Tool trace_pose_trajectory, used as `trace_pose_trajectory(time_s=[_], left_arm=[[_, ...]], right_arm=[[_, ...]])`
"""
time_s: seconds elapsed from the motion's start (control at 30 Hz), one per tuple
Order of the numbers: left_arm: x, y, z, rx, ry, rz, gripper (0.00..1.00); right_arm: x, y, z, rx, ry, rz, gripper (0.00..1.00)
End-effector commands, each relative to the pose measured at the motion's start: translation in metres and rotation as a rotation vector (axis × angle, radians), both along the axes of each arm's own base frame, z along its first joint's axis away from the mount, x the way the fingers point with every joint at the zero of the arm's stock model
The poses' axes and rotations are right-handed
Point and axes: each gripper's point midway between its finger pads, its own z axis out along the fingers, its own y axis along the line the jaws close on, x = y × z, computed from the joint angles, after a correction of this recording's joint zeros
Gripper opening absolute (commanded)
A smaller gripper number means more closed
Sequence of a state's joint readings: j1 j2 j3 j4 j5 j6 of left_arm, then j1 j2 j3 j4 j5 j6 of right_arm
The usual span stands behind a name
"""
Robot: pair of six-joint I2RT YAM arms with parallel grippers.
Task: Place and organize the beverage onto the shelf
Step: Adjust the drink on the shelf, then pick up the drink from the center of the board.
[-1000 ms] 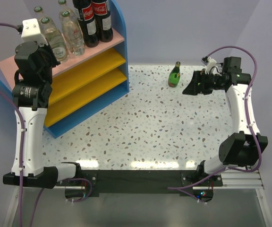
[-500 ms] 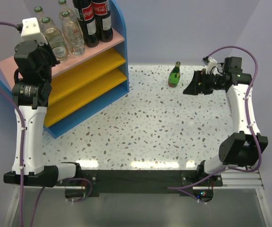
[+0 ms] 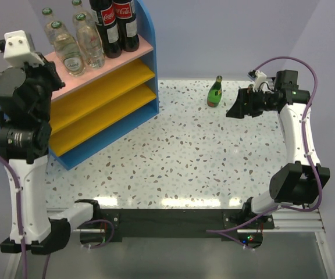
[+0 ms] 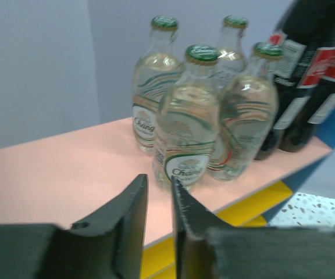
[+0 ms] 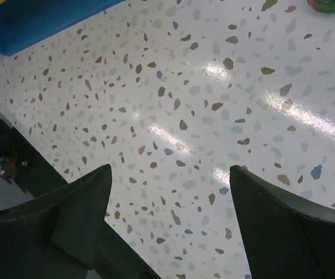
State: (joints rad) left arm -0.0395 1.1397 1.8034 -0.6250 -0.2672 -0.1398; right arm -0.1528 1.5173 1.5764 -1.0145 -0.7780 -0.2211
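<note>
The speckled table fills the middle of the top view, and the shelf stands at its far left corner: blue sides, a pink top board and two yellow boards below. The left arm rises tall at the near end of the shelf. The right arm reaches along the right side of the table to its far edge. On the pink board two cola bottles with red labels stand upright at the right end. Just beside them to the left, four clear bottles with green caps stand in a tight cluster. Two green glass bottles stand upright on the table, one mostly hidden behind the right gripper, well apart from the shelf. The right gripper is near them but not touching, its jaws spread wide over bare tabletop with nothing between them. The left gripper points at the nearest clear bottle without touching it, its jaws a narrow slit apart and holding nothing.
</note>
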Motion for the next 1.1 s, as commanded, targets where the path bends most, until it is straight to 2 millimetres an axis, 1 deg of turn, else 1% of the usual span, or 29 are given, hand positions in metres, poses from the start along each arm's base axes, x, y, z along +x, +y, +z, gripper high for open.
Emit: trace_pose_trajectory(time_s=[0.0, 0.03, 0.07, 0.1, 0.13, 0.17, 0.2, 0.23, 0.27, 0.3, 0.33, 0.37, 0.4, 0.43, 0.47, 0.5, 0.53, 0.57, 0.6, 0.63, 0.67, 0.7, 0.73, 0.77, 0.8, 0.87, 0.9, 1.0, 1.07], left_arm=[[-0.036, -0.024, 0.021, -0.032, -0.092, -0.144, 0.29], [-0.044, -0.038, 0.017, -0.042, -0.096, -0.223, 0.36], [-0.048, -0.045, 0.015, -0.047, -0.097, -0.26, 0.44], [-0.046, -0.055, -0.002, -0.052, -0.064, -0.319, 0.6], [-0.057, -0.071, -0.002, -0.06, -0.081, -0.409, 0.67], [-0.059, -0.08, -0.01, -0.063, -0.067, -0.463, 0.72], [-0.056, -0.09, -0.029, -0.075, -0.024, -0.512, 0.77], [-0.063, -0.103, -0.036, -0.09, -0.011, -0.592, 0.79], [-0.065, -0.11, -0.044, -0.098, 0.004, -0.633, 0.84], [-0.06, -0.116, -0.067, -0.12, 0.054, -0.661, 0.86], [-0.066, -0.124, -0.071, -0.131, 0.051, -0.714, 0.87], [-0.066, -0.129, -0.08, -0.142, 0.063, -0.741, 0.9], [-0.063, -0.133, -0.102, -0.168, 0.107, -0.762, 0.91], [-0.067, -0.139, -0.105, -0.18, 0.101, -0.801, 0.92], [-0.068, -0.142, -0.113, -0.19, 0.107, -0.818, 0.94], [-0.066, -0.145, -0.135, -0.213, 0.148, -0.826, 0.95], [-0.069, -0.148, -0.139, -0.217, 0.141, -0.84, 0.95], [-0.069, -0.15, -0.147, -0.222, 0.152, -0.847, 0.96], [-0.067, -0.152, -0.168, -0.248, 0.194, -0.838, 0.96], [-0.071, -0.158, -0.173, -0.248, 0.191, -0.858, 0.96], [-0.072, -0.161, -0.18, -0.254, 0.2, -0.868, 0.96], [-0.068, -0.162, -0.2, -0.274, 0.236, -0.841, 0.96], [-0.073, -0.174, -0.203, -0.27, 0.233, -0.874, 0.96], [-0.073, -0.179, -0.211, -0.271, 0.246, -0.877, 0.96], [-0.074, -0.183, -0.227, -0.276, 0.283, -0.876, 0.97], [-0.072, -0.192, -0.243, -0.268, 0.316, -0.859, 0.97], [-0.071, -0.195, -0.255, -0.267, 0.343, -0.853, 0.97], [-0.07, -0.207, -0.273, -0.25, 0.372, -0.839, 0.98], [-0.069, -0.213, -0.281, -0.244, 0.384, -0.83, 0.98]], right_arm=[[0.002, -0.002, 0.017, -0.023, -0.073, 0.05, 0.86], [0.004, -0.002, 0.017, -0.033, -0.084, 0.064, 0.86], [0.005, -0.003, 0.017, -0.04, -0.086, 0.069, 0.91], [0.008, -0.004, 0.018, -0.047, -0.084, 0.076, 0.92], [0.01, -0.006, 0.019, -0.06, -0.093, 0.081, 0.95], [0.013, -0.008, 0.019, -0.07, -0.098, 0.083, 0.98], [0.02, -0.011, 0.021, -0.088, -0.109, 0.081, 0.99], [0.024, -0.013, 0.021, -0.101, -0.113, 0.081, 0.99], [0.028, -0.015, 0.022, -0.111, -0.119, 0.076, 0.99], [0.035, -0.019, 0.028, -0.136, -0.138, 0.063, 0.99], [0.044, -0.022, 0.021, -0.143, -0.12, 0.057, 0.99], [0.049, -0.024, 0.021, -0.153, -0.117, 0.05, 0.99], [0.057, -0.026, 0.026, -0.166, -0.133, 0.038, 0.99], [0.066, -0.031, 0.019, -0.191, -0.113, 0.022, 0.99], [0.072, -0.033, 0.016, -0.206, -0.109, 0.01, 0.99], [0.08, -0.036, 0.023, -0.223, -0.135, -0.007, 0.99], [0.09, -0.044, 0.015, -0.262, -0.118, -0.047, 0.99], [0.1, -0.05, 0.017, -0.288, -0.139, -0.077, 0.99], [0.108, -0.059, 0.02, -0.319, -0.15, -0.118, 0.99], [0.115, -0.065, 0.018, -0.338, -0.145, -0.158, 0.99], [0.124, -0.079, 0.01, -0.392, -0.129, -0.21, 0.99], [0.132, -0.087, 0.012, -0.412, -0.139, -0.253, 0.99], [0.138, -0.093, 0.009, -0.434, -0.136, -0.281, 0.98], [0.144, -0.102, -0.001, -0.47, -0.116, -0.314, 0.98], [0.15, -0.107, 0.002, -0.48, -0.129, -0.337, 0.98], [0.158, -0.111, -0.002, -0.487, -0.13, -0.367, 0.99], [0.163, -0.116, -0.006, -0.5, -0.124, -0.386, 0.98], [0.177, -0.122, -0.014, -0.514, -0.121, -0.415, 0.98], [0.184, -0.127, -0.018, -0.527, -0.123, -0.429, 0.98]])
